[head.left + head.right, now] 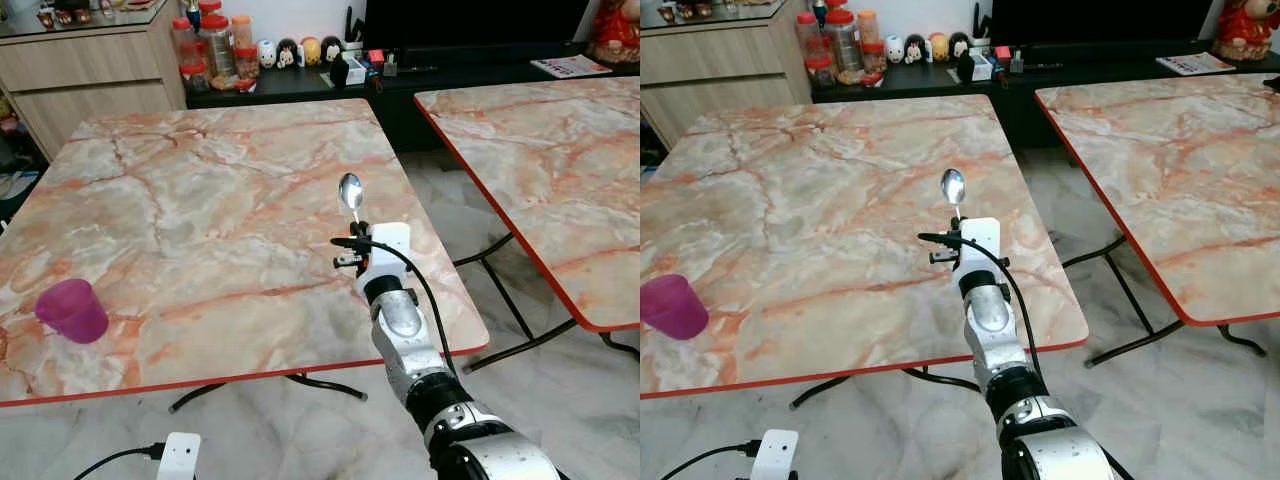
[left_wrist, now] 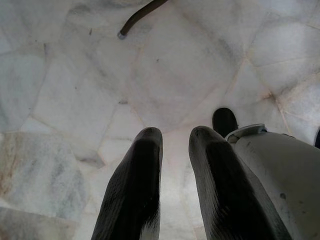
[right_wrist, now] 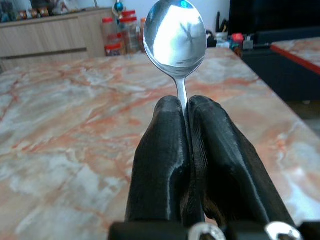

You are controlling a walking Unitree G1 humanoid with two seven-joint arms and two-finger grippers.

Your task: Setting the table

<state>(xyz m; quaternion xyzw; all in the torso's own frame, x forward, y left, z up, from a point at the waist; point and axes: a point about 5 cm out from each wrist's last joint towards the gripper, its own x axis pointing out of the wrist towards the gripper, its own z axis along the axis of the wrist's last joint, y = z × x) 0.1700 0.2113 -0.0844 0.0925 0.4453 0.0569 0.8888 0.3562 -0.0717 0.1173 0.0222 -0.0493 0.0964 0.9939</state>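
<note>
My right gripper (image 3: 183, 102) is shut on the handle of a silver spoon (image 1: 350, 190). The spoon stands upright with its bowl (image 3: 175, 35) on top, held above the right part of the marble table (image 1: 220, 180), near the right edge. A purple cup (image 1: 72, 310) stands upright at the table's front left. My left gripper (image 2: 175, 137) hangs over the pale floor tiles, its fingers a narrow gap apart with nothing between them. The left arm's white wrist (image 1: 180, 455) shows below the table's front edge.
A second marble table (image 1: 560, 160) stands to the right, across a floor gap. Behind are a wooden cabinet (image 1: 90, 70), jars (image 1: 215, 50) and small figurines on a dark low bench (image 1: 400, 75). Black folding table legs (image 1: 500, 290) cross the gap.
</note>
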